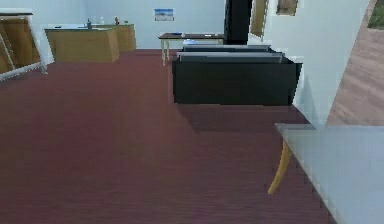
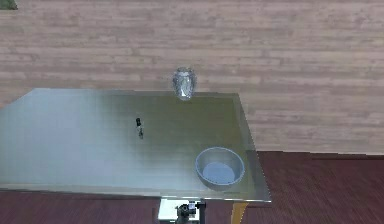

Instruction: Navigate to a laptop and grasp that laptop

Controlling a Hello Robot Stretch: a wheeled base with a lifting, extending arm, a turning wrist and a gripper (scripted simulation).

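Standing beside a grey table [image 2: 80, 140], the robot has its gripper [image 2: 180, 209] at the arm side view's bottom edge, just short of the table's near rim. The gripper's far end cannot be made out, so its grip, and whether it holds anything, cannot be told.

The tabletop is smooth and faintly glossy, on a curved wooden leg [image 1: 280, 165]. On it stand a ribbed, shiny jar [image 2: 183, 84] at the far rim, a shallow round bluish bowl [image 2: 219, 167] near the corner, and a small dark object [image 2: 139, 125] too small to name. None has a laptop's shape.

Ahead, beyond a boxy dark sofa [image 1: 235, 80], a flat dark thing [image 1: 172, 35] lies on a far table [image 1: 205, 38]. It is probably the laptop, so driving across the dark red floor [image 1: 100, 140] appears to remain.
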